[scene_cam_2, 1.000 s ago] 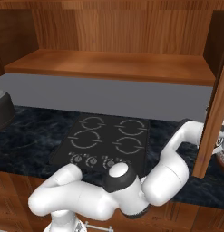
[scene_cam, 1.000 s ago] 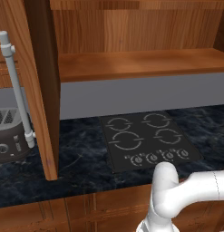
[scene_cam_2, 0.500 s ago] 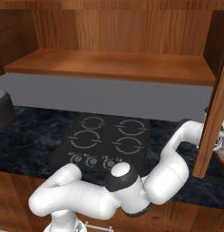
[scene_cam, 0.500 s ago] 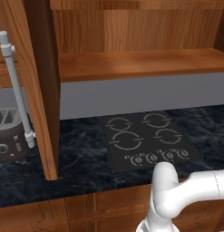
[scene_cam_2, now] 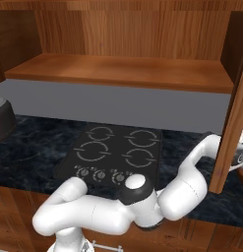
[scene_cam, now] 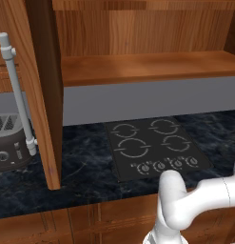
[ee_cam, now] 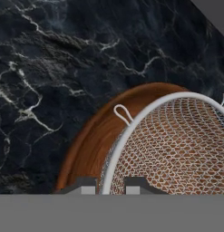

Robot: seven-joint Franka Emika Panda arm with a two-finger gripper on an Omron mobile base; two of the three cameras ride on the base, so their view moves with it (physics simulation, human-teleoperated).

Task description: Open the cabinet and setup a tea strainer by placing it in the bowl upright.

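Hand view: my fingers (ee_cam: 109, 186) pinch the tea strainer (ee_cam: 177, 149) rim, angled down over the wooden bowl (ee_cam: 93, 145) on the counter (ee_cam: 50, 77).

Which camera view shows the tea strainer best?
The hand view: the tea strainer appears large, its mesh and rim clear, over the brown bowl. The right base view gives a sliver at its right edge.

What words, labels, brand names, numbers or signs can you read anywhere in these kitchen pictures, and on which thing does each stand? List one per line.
No readable text anywhere.
Cooktop: white ring marks and round knobs, no letters or numbers.
Toaster: a front dial, no legible marking.
Cabinet, tea strainer, bowl, counter: no text.
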